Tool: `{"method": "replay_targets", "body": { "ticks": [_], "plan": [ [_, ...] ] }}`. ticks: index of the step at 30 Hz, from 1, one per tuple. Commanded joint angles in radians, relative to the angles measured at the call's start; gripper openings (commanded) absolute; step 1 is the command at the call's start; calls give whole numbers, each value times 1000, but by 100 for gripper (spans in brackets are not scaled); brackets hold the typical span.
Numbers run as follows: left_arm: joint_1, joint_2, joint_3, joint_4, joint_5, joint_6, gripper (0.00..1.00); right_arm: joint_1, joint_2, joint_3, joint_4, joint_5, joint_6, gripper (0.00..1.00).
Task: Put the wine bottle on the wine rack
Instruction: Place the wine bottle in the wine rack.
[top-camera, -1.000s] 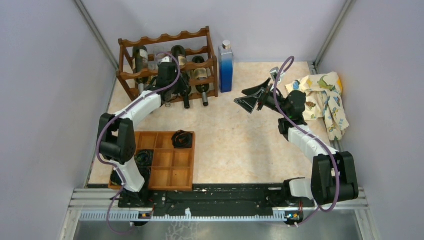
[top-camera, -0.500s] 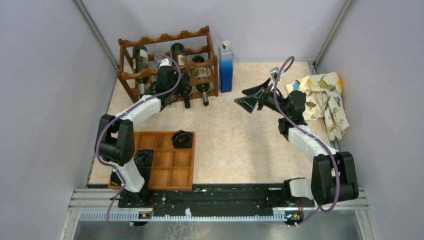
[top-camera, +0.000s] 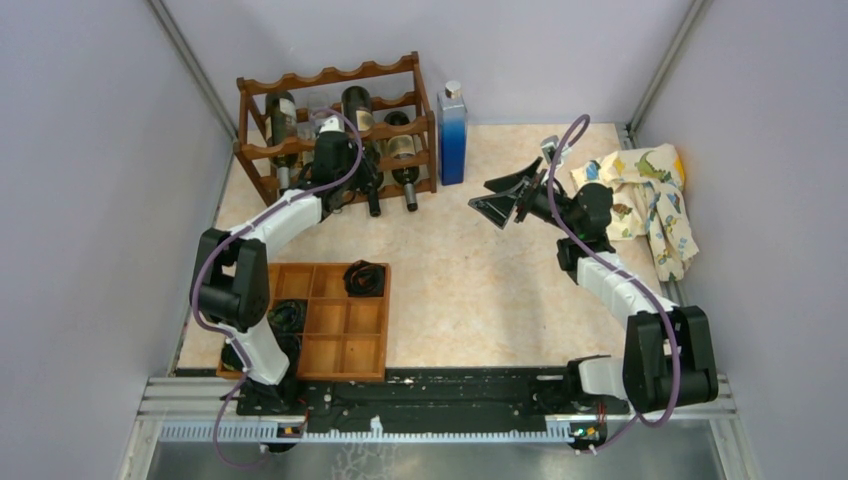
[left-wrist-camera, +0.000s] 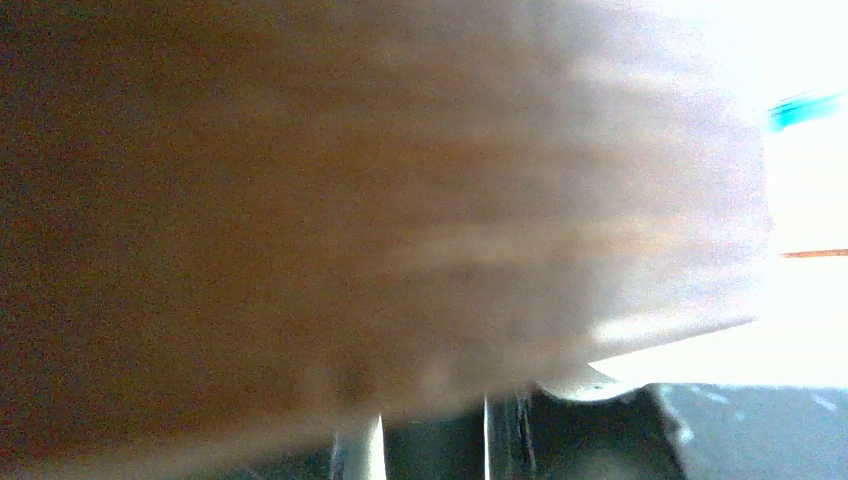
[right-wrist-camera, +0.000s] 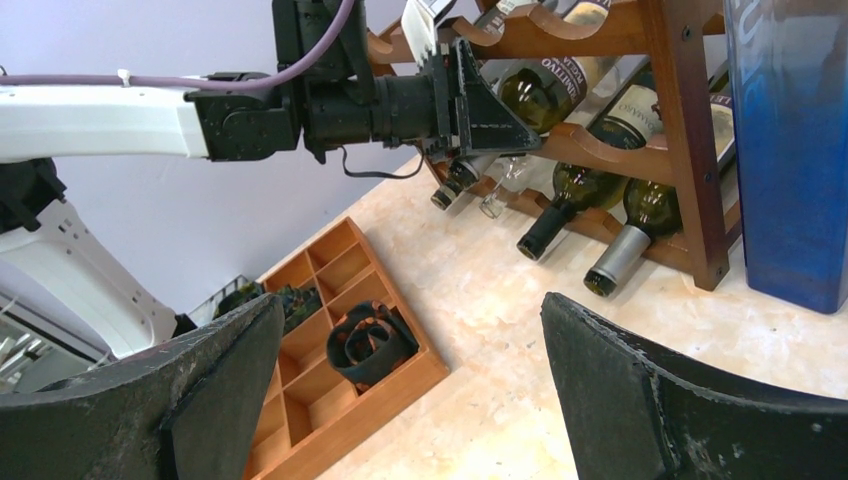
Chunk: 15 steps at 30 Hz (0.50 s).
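The table (top-camera: 480, 290) carries the rack (top-camera: 330, 78) at its far left corner, backed against the wall, so bottles have to go in from the front. This would explain why the left arm (top-camera: 285, 212) is stretched low and straight toward it. The right arm (top-camera: 610, 275) hangs mid-air well apart, probably to keep out of the way. Its gripper (top-camera: 500, 197) has its jaws wide with nothing between them. A cloth (top-camera: 650, 195) lies at the right edge, a tray (top-camera: 325, 322) sits near the left base, and a blue bottle (top-camera: 452, 135) stands just beside the rack. The wine bottle (right-wrist-camera: 452, 188) lies in the rack's middle tier, neck slanting out toward the front. The left gripper (right-wrist-camera: 478, 100) is over it, apparently seating it. Whether those jaws clasp the bottle I cannot tell, as the right wrist view shows them side-on. The left wrist view is a brown-and-white blur, too close to read. The bottle's neck is hidden behind the gripper.
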Motion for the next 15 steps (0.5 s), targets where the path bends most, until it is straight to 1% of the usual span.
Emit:
{"method": "replay_targets", "body": {
  "ticks": [1, 10, 15],
  "plan": [
    [21, -55, 85, 153, -83, 77, 0, -10, -41, -6, 64, -3, -15, 98],
    [15, -67, 61, 202, -85, 81, 0, -11, -45, -11, 63, -4, -15, 98],
    [9, -64, 94, 160, -138, 77, 0, -10, -44, -9, 66, -3, -13, 98]
  ]
}}
